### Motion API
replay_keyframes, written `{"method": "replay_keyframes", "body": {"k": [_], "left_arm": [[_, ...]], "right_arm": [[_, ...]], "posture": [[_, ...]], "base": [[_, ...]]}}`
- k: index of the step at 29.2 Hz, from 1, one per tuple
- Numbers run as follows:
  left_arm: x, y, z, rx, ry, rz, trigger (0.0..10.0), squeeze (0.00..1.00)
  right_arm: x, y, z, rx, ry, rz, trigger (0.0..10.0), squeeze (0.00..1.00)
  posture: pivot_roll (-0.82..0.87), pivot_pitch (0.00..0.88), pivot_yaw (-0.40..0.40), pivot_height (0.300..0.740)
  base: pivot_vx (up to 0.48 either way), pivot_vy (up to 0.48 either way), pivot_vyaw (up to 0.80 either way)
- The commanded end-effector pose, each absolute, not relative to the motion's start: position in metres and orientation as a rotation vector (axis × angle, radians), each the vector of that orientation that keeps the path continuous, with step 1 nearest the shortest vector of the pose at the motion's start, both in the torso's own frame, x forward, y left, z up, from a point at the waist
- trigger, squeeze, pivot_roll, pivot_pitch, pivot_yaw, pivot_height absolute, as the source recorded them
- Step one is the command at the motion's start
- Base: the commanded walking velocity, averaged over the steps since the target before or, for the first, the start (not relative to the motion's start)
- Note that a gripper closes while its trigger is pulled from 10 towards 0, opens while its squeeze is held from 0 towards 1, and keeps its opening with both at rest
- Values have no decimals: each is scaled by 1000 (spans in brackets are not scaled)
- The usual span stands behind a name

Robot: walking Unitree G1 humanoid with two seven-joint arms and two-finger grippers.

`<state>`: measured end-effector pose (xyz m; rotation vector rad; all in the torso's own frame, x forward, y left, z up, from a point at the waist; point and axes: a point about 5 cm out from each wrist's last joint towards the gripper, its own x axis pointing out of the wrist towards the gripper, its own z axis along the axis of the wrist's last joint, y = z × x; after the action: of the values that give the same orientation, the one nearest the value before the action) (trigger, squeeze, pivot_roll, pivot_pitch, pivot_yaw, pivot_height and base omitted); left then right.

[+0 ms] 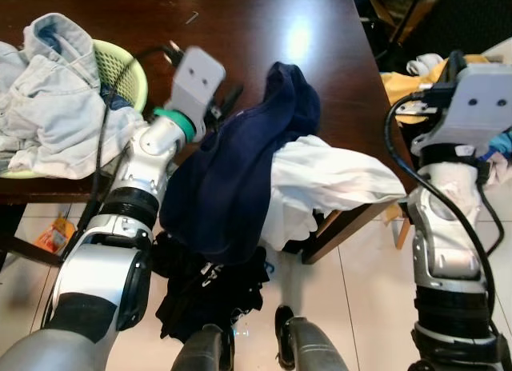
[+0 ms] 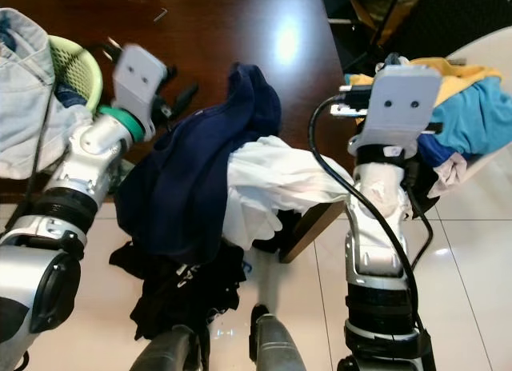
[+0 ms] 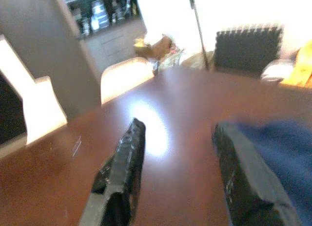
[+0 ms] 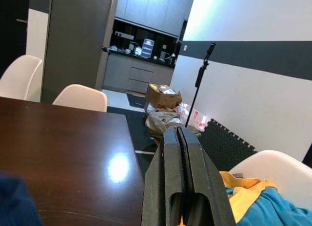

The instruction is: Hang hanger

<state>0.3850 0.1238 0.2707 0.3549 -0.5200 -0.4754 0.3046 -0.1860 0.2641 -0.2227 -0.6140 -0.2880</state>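
Observation:
A navy garment lies over the near corner of the dark wooden table. A white garment hangs off the table edge beside it, and a black garment droops below towards the floor. My left gripper hovers just above the table at the navy garment's left edge. It is open with nothing between its fingers; one finger is close against the navy cloth. My right gripper is raised off the table's right side, shut and empty.
A green basket with pale denim clothes spilling out stands on the table's left. A white chair with yellow and blue clothes is close to my right arm. An orange packet lies on the tiled floor.

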Motion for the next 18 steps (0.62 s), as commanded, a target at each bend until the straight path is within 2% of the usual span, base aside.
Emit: {"method": "replay_keyframes", "body": {"k": [1, 2, 6, 7, 8, 9, 10, 12, 13, 15, 16, 18], "left_arm": [[372, 117, 269, 334, -533, -571, 10000, 0], [360, 112, 275, 340, -566, -619, 10000, 0], [347, 107, 285, 338, -619, -618, 10000, 0], [348, 108, 288, 386, -636, -524, 10000, 0], [348, 108, 288, 386, -636, -524, 10000, 0], [352, 114, 288, 461, -641, -374, 10000, 0], [352, 114, 288, 461, -641, -374, 10000, 0], [358, 133, 288, 471, -611, -122, 10000, 0], [358, 133, 288, 471, -611, -122, 10000, 0], [363, 181, 285, 487, -467, 130, 10000, 0], [363, 181, 285, 487, -467, 130, 10000, 0], [359, 226, 282, 465, -341, 321, 10000, 0]], "right_arm": [[306, -185, 262, -207, -609, -274, 10000, 0], [308, -180, 262, -200, -609, -253, 10000, 0], [312, -173, 262, -187, -608, -217, 10000, 0], [313, -167, 262, -181, -609, -185, 10000, 0], [313, -167, 262, -181, -609, -185, 10000, 0], [314, -161, 262, -175, -610, -154, 10000, 0], [314, -161, 262, -175, -610, -154, 10000, 0], [316, -154, 261, -170, -608, -113, 10000, 0], [316, -154, 261, -170, -608, -113, 10000, 0], [318, -153, 258, -159, -595, -97, 10000, 0], [318, -153, 258, -159, -595, -97, 10000, 0], [320, -153, 256, -154, -585, -87, 10000, 0]], "posture": [[-53, 152, 37, 740], [-46, 148, 33, 740], [-34, 141, 30, 740], [-22, 132, 30, 740], [-22, 132, 30, 740], [-22, 130, 28, 740], [-22, 130, 28, 740], [-18, 126, 25, 740], [-18, 126, 25, 740], [3, 123, 13, 740], [3, 123, 13, 740], [14, 124, 10, 740]], "base": [[0, 0, 0], [0, 0, 0], [0, 0, 0], [0, 0, 0], [0, 0, 0], [0, 0, 0], [0, 0, 0], [0, 0, 0], [0, 0, 0], [0, 0, 0], [0, 0, 0], [0, 0, 0]]}}
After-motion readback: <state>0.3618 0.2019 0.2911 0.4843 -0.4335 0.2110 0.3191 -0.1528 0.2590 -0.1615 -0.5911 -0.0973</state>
